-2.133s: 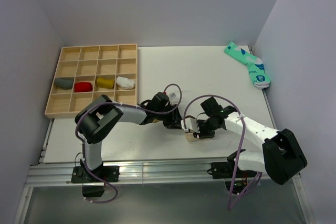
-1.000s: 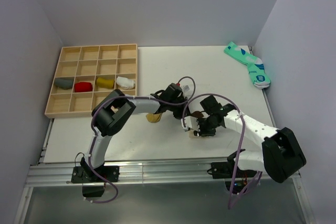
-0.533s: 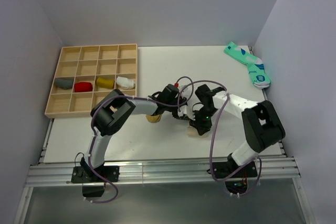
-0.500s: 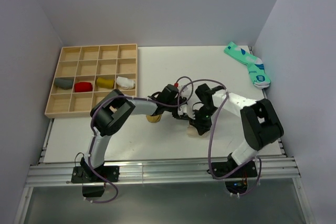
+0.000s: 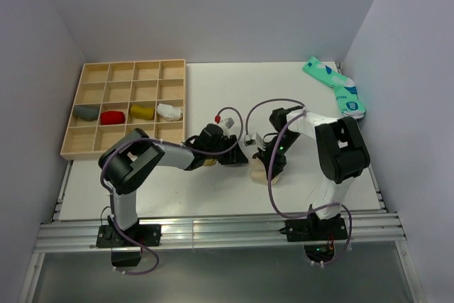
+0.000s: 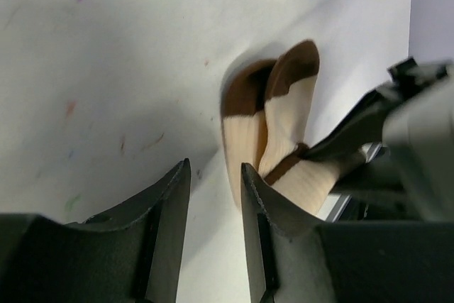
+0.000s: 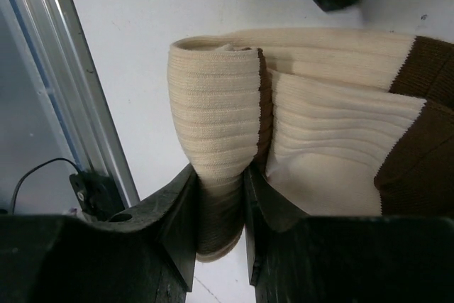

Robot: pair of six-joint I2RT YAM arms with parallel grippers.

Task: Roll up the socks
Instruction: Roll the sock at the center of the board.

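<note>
**A:** What worries you most from here?

**B:** The roll coming undone. The right gripper (image 7: 220,175) is pinched on the cuff end of the beige socks (image 7: 326,133), where the fabric curls over into one loose turn. If those jaws slacken, I'd expect the ribbing to spring flat.

**A:** And the other arm?

**B:** The left gripper (image 6: 214,182) stands parted and empty, with bare desk (image 5: 234,97) showing between its fingers. It sits just short of the brown toes, so nothing pins that end. If the right arm winds further, the whole pair may drag along instead of wrapping.

**A:** Anything else?

**B:** The two socks lie one on the other and could slide apart, which would leave a lopsided roll. The grippers are also close together, so a careless move might knock them into each other.

**A:** Where is the pair exactly?

**B:** A little right of the desk's middle, toward the near edge. It is well apart from the tray (image 5: 71,143) at the far left corner and from the teal socks (image 5: 333,86) at the far right corner.

**A:** How does it look?

**B:** Cream, ribbed and soft, with dark brown toes and a thin brown band at the cuff. It is mostly flat, and only the cuff end is turned. The mustard sock (image 5: 142,111) sits bundled in a tray compartment, alongside grey, red and white ones.
</note>
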